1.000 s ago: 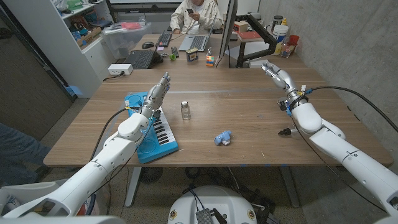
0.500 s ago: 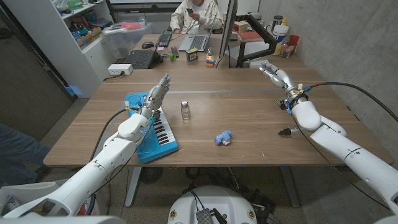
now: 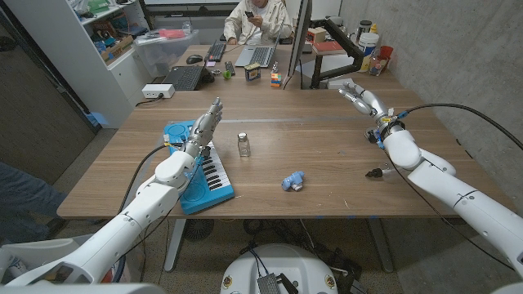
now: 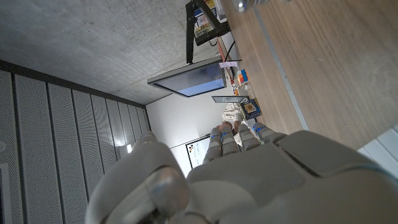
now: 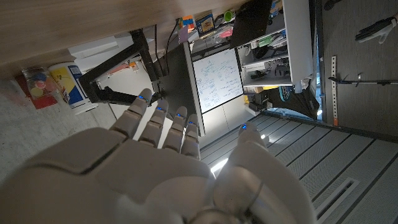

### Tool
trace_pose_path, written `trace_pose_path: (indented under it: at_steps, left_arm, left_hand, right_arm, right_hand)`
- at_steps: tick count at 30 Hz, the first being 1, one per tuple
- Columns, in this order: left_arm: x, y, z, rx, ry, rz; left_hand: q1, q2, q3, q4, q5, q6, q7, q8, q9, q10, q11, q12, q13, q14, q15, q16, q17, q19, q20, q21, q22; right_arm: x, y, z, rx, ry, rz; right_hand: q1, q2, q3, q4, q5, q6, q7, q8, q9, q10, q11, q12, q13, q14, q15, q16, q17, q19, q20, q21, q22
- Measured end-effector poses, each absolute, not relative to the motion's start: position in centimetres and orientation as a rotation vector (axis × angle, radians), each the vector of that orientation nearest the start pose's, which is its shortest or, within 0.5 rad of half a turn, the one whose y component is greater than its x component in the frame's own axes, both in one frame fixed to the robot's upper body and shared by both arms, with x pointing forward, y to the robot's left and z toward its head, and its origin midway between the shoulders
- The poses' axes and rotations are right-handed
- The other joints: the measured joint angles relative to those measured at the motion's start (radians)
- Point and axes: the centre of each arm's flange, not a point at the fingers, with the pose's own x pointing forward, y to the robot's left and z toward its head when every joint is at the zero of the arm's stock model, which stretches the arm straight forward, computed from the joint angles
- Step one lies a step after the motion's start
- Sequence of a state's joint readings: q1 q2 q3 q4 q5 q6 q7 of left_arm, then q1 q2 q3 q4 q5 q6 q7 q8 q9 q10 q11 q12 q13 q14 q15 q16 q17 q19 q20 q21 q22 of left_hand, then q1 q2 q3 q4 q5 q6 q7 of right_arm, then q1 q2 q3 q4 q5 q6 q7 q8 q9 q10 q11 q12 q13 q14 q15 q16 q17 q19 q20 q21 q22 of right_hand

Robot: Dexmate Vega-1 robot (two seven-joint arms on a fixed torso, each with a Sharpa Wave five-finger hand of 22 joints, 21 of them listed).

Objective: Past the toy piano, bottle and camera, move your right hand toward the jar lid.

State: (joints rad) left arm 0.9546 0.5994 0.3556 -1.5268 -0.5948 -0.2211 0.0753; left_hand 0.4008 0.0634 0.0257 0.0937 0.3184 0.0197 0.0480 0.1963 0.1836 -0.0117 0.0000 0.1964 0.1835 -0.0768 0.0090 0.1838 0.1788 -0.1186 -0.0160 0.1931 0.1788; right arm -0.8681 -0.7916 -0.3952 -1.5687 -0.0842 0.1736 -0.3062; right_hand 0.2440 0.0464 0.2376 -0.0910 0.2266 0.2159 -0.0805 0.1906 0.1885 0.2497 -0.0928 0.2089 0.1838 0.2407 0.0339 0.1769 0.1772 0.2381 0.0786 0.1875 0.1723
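My right hand (image 3: 359, 93) hovers over the far right of the wooden table (image 3: 327, 155), fingers stretched out and holding nothing; its palm side shows in the right wrist view (image 5: 155, 168). A small dark object (image 3: 375, 172), possibly the jar lid, lies beside my right forearm, nearer the front edge than the hand. The blue toy piano (image 3: 200, 171) lies at the left with my left hand (image 3: 206, 124) raised over its far end, fingers straight and empty. A small glass bottle (image 3: 243, 144) stands right of the piano. The blue toy camera (image 3: 293, 180) lies near the middle front.
A second table behind carries laptops (image 3: 260, 55), a keyboard (image 3: 185, 77), a colour cube (image 3: 276, 79) and a monitor (image 3: 304, 41); a person (image 3: 257, 18) sits there. Cups and containers (image 3: 372, 49) stand at the far right by the concrete wall.
My right hand has sunk slightly and drifted a little leftward. The left hand and the objects on the table have not moved.
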Motion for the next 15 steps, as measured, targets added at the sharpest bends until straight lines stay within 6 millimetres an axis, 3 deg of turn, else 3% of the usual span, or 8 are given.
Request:
trace_pose_path:
  at_steps: [15]
  left_arm:
    - [61.66,27.95,-2.37,0.042,-0.606,-0.193]
  left_hand:
    - [0.000,0.000,-0.003,-0.003,0.000,0.000,0.000,0.000,0.000,0.000,0.000,0.000,0.000,0.000,0.000,0.000,0.000,0.000,0.000,0.000,0.000]
  right_arm:
    - [59.66,-32.08,3.84,-0.918,-0.749,-0.170]
  right_hand:
    - [0.004,0.004,0.000,-0.008,0.000,-0.011,0.004,0.000,0.000,-0.013,0.001,0.000,0.000,-0.022,0.011,0.000,0.000,-0.015,0.015,0.000,0.003]
